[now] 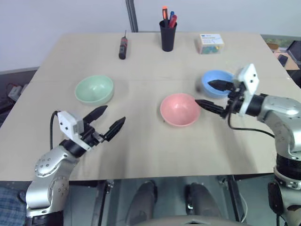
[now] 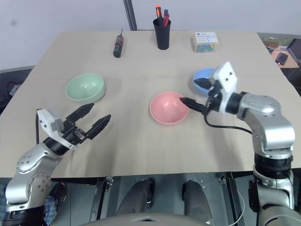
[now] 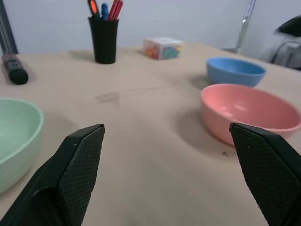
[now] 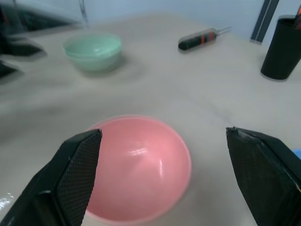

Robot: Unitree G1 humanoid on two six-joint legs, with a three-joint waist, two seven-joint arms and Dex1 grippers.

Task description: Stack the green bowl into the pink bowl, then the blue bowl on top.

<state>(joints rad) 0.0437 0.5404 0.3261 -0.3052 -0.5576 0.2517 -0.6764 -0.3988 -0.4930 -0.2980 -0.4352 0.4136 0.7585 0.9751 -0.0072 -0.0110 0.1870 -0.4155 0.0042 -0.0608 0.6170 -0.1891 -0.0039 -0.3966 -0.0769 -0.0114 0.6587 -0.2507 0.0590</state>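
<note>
- Left eye view: beige table (image 1: 155,155), matte, smooth, w/ a faint seam across mid-frame.
- Back edge, top of frame: black cylindrical pen cup (image 1: 168,36) holding red, orange & blue pens; black screwdriver-like tool (image 1: 123,47) w/ red bands to its left, long axis running toward top of frame; small box (image 1: 210,43) w/ coloured bits to its right.
- Green bowl (image 1: 94,89), left of centre, upright, mouth up; smooth pale plastic, round, no long axis. Nothing on or in it.
- Pink bowl (image 1: 179,109), centre-right, upright, empty, glossy inside.
- Blue bowl (image 1: 216,83), upper right of pink, near it but apart; upright. Right gripper's upper finger crosses in front of it, hiding part of rim.
- Right gripper (image 1: 214,95): fingers spread wide, nothing between them; lower tip just beside pink bowl's right rim, can't tell if touching.
- Left gripper (image 1: 109,119), lower left of frame, fingers apart, empty; pts toward upper right, upper tip right by green bowl's lower right edge in view.
</note>
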